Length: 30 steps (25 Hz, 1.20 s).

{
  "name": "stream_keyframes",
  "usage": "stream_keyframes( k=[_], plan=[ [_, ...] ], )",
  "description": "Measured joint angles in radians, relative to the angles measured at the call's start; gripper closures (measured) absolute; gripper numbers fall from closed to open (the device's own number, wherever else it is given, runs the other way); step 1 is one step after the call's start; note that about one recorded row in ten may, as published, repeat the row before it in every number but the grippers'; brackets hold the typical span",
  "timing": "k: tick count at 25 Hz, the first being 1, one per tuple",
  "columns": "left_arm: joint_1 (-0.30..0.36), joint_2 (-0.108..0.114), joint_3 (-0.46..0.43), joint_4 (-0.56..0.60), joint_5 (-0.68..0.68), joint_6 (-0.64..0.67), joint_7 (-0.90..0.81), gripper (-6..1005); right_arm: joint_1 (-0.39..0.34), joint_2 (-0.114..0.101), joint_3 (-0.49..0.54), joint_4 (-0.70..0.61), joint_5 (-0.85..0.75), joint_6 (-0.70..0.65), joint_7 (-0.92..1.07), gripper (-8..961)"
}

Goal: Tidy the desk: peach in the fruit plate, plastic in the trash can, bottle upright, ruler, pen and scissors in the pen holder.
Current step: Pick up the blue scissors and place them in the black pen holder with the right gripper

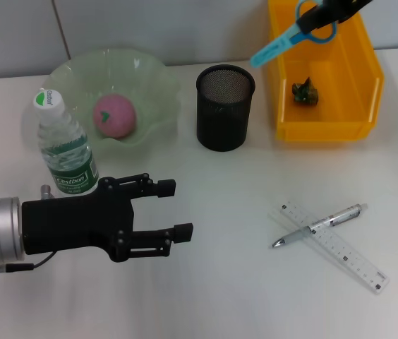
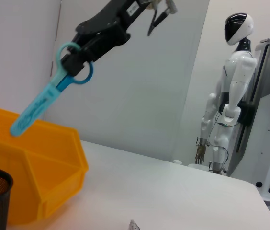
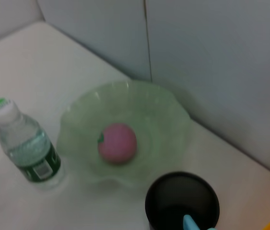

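Right gripper [image 1: 324, 15]: black fingers closed on the ring handles of the light-blue plastic scissors [image 1: 292, 35], at the upper right of the head view. The scissors hang in the air, blade end slanting down toward the left, tip between the bin and the holder. The left wrist view shows the same grip [image 2: 80, 62], scissors [image 2: 46, 98] tilted above the bin's rim.

Left gripper [image 1: 158, 213]: black, two fingers spread wide apart with nothing between them, lower left of the head view, well above the table [image 1: 213, 296], just in front of the bottle.

Clear plastic water bottle with white cap and green label [image 1: 63, 148]: upright, left side of the head view, beside the plate; also upright in the right wrist view [image 3: 26, 146].

Pale green wavy-rimmed glass fruit plate [image 1: 153, 85]: upper left of the head view, holding the pink round peach [image 1: 114, 115] near its middle. Plate [image 3: 168, 115] and peach [image 3: 118, 142] repeat in the right wrist view.

Black wire-mesh cylindrical pen holder [image 1: 225, 107]: upper centre of the head view, upright, between plate and bin; contents cannot be told. Its rim [image 3: 182, 199] shows in the right wrist view with the scissors' blue tip above it.

Orange rectangular plastic bin [image 1: 368, 78]: upper right, holding a small dark green crumpled piece of plastic [image 1: 305, 92].

Clear flat plastic ruler [image 1: 351, 256]: lower right of the head view, lying flat on the table.

Silver pen [image 1: 319, 224]: lying across the ruler, touching it.

White humanoid figure [image 2: 228, 100]: standing beyond the table in the left wrist view.
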Motion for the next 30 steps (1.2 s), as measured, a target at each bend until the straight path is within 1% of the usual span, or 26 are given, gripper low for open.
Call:
stream_keyframes(
  k=[1,4,5,6,8,9,10,11,12,14,15,17,21,23,24,30],
  plan=[
    [0.0,0.0,0.0,0.0,0.0,0.0,0.0,213,0.0,0.0,0.0,0.0,0.0,0.0,0.0,872],
    [0.004,-0.005,-0.002,-0.001,0.0,0.0,0.0,213,0.012,0.01,-0.053,0.044,-0.013,0.064,0.001,872],
    [0.004,-0.005,-0.002,-0.001,0.0,0.0,0.0,213,0.012,0.01,-0.053,0.044,-0.013,0.064,0.001,872],
    [0.006,-0.006,-0.002,-0.001,0.001,0.0,0.0,213,0.012,0.017,-0.086,0.069,-0.014,0.104,0.003,872],
    [0.009,-0.006,-0.002,-0.001,0.001,0.0,0.0,213,0.013,0.02,-0.101,0.081,-0.014,0.121,0.003,872],
    [0.013,-0.006,-0.003,-0.002,0.001,0.0,0.0,213,0.017,0.029,-0.137,0.112,-0.015,0.17,0.005,871],
    [0.013,-0.006,-0.003,-0.002,0.001,0.0,0.0,213,0.017,0.029,-0.137,0.112,-0.015,0.17,0.005,871],
    [0.014,-0.006,-0.003,-0.002,0.001,0.0,0.0,213,0.023,0.037,-0.167,0.141,-0.015,0.209,0.007,871],
    [0.017,-0.006,-0.003,-0.002,0.001,0.0,0.0,213,0.023,0.037,-0.167,0.141,-0.015,0.209,0.007,871],
    [0.019,-0.006,-0.003,-0.003,0.001,0.0,0.0,213,0.04,0.048,-0.206,0.191,-0.02,0.267,0.009,871],
    [0.021,-0.006,-0.003,-0.003,0.001,0.0,0.0,214,0.04,0.048,-0.206,0.191,-0.02,0.267,0.009,871],
    [0.022,-0.007,-0.003,-0.008,0.001,-0.001,0.0,214,0.06,0.06,-0.231,0.24,-0.032,0.317,0.011,871],
    [0.025,-0.008,-0.004,-0.013,0.001,-0.001,0.0,213,0.089,0.072,-0.252,0.313,-0.056,0.38,0.011,872],
    [0.026,-0.008,-0.005,-0.013,0.001,-0.001,0.0,213,0.094,0.074,-0.254,0.327,-0.063,0.394,0.011,872],
    [0.029,-0.008,-0.006,-0.014,0.001,-0.001,0.0,213,0.103,0.079,-0.258,0.353,-0.077,0.424,0.011,872],
    [0.034,-0.008,-0.012,-0.014,-0.001,0.004,-0.002,214,0.114,0.09,-0.259,0.38,-0.091,0.454,0.012,869]
  ],
)
